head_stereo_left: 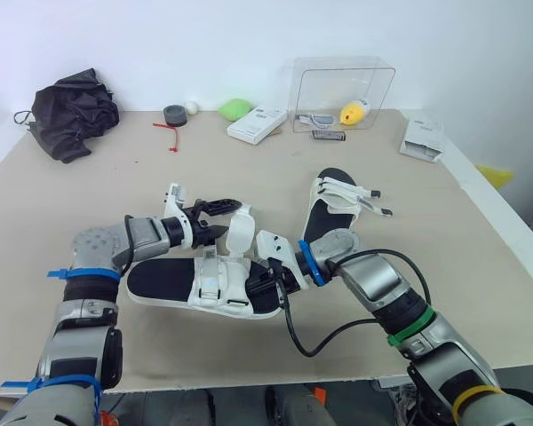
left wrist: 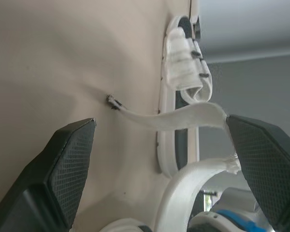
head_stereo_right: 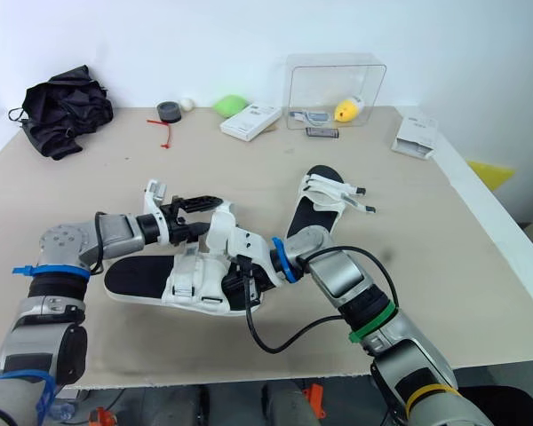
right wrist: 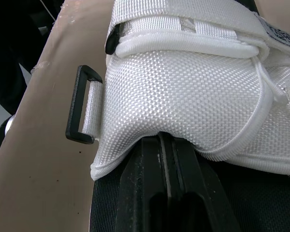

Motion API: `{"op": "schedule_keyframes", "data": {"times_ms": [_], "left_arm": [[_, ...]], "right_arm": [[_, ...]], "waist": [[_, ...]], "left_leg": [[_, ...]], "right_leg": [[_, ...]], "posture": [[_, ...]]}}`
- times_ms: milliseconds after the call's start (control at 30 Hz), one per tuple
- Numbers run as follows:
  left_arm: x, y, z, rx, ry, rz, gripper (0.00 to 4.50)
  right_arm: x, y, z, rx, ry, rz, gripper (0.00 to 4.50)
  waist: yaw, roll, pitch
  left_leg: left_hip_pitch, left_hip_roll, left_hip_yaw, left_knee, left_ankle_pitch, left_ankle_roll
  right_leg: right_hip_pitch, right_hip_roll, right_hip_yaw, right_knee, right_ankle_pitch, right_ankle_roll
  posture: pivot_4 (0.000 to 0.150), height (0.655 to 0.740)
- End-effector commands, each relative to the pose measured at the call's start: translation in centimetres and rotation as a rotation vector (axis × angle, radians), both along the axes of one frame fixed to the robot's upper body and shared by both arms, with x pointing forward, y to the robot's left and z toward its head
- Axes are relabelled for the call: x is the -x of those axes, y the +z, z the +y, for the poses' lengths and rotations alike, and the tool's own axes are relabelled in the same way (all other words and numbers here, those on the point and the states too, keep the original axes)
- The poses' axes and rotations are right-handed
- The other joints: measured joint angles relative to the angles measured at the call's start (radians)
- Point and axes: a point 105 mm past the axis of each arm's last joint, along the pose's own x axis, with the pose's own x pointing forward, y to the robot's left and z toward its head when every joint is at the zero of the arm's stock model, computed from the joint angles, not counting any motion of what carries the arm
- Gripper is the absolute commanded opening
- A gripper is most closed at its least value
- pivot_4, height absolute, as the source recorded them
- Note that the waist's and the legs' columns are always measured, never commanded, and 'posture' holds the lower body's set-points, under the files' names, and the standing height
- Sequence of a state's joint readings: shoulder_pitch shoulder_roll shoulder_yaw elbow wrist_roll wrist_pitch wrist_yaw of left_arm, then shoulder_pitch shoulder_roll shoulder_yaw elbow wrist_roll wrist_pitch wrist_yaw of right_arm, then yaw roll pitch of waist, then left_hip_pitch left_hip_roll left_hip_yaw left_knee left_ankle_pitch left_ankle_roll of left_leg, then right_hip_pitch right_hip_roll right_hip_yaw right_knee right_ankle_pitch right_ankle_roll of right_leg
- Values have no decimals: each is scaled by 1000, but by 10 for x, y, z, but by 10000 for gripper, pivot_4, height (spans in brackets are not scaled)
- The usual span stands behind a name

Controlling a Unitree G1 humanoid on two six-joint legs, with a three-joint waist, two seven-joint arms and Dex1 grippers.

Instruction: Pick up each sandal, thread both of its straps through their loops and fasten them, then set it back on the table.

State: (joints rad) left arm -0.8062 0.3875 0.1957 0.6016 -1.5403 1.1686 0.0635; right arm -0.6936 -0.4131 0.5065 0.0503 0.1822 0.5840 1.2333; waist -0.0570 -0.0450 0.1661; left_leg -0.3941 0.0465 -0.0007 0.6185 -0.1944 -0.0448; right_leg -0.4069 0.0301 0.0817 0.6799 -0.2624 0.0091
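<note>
The near sandal (head_stereo_left: 173, 282) has a black sole and white straps and lies on the table in front of me. My right gripper (head_stereo_left: 274, 279) is shut on its edge; in the right wrist view the fingers (right wrist: 169, 193) sit pressed together under the white woven upper, beside a black loop (right wrist: 82, 104). One loose white strap (head_stereo_left: 240, 227) stands up from this sandal. My left gripper (head_stereo_left: 217, 220) is open, and the strap (left wrist: 183, 118) crosses between its spread fingers (left wrist: 63, 169) without being pinched. The second sandal (head_stereo_left: 339, 209) lies further back to the right.
Along the back edge are a black cloth (head_stereo_left: 71, 111), a tape roll (head_stereo_left: 174, 114), a green object (head_stereo_left: 235, 108), a white box (head_stereo_left: 256, 124) and a clear container (head_stereo_left: 342, 93). Another white box (head_stereo_left: 423, 138) sits near the table's right edge.
</note>
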Motion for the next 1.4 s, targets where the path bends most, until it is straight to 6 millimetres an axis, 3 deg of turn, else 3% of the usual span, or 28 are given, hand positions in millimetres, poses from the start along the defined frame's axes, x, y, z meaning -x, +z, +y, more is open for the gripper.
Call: {"op": "schedule_keyframes", "data": {"times_ms": [33,233,667,900,1000,1267,1400], "left_arm": [[-7,20,-6,54,-12,-45,44491],[-14,38,-15,151,-12,-53,44491],[-5,37,-29,144,-125,-10,44491],[-15,34,-30,107,-80,-17,44491],[-16,35,-30,112,-80,-20,37794],[-16,41,-15,111,-73,-36,632],[-14,50,-15,146,-92,-55,154]], "right_arm": [[0,-31,-10,102,-70,60,0],[0,-32,-11,102,-79,63,0],[-1,-29,-10,91,-83,65,0],[-1,-29,-10,89,-87,67,0],[-1,-29,-10,88,-88,66,0],[-1,-30,-10,92,-85,67,0],[-1,-31,-10,93,-84,66,0]], "waist": [[-2,0,0],[-6,0,0],[-16,-1,1],[-18,-1,1],[-18,-1,1],[-19,-1,1],[-19,-1,1]], "left_leg": [[0,0,0,0,0,0],[-1,0,0,-1,0,-1],[-2,-1,-2,-1,0,-2],[-2,-1,-3,-1,0,-5],[-2,-1,-3,-1,0,-5],[-2,-1,-3,-1,0,-5],[-2,-1,-4,-1,0,-5]], "right_leg": [[0,0,0,0,0,0],[0,0,0,-1,0,0],[0,-1,-1,-1,0,1],[0,-1,-2,-2,0,1],[0,-1,-2,-2,0,1],[0,-1,-3,-2,0,1],[0,-1,-3,-2,0,1]], "posture": [[1500,7400],[1500,7400],[1500,7400],[1500,7400],[1500,7400],[1500,7400],[1500,7400]]}}
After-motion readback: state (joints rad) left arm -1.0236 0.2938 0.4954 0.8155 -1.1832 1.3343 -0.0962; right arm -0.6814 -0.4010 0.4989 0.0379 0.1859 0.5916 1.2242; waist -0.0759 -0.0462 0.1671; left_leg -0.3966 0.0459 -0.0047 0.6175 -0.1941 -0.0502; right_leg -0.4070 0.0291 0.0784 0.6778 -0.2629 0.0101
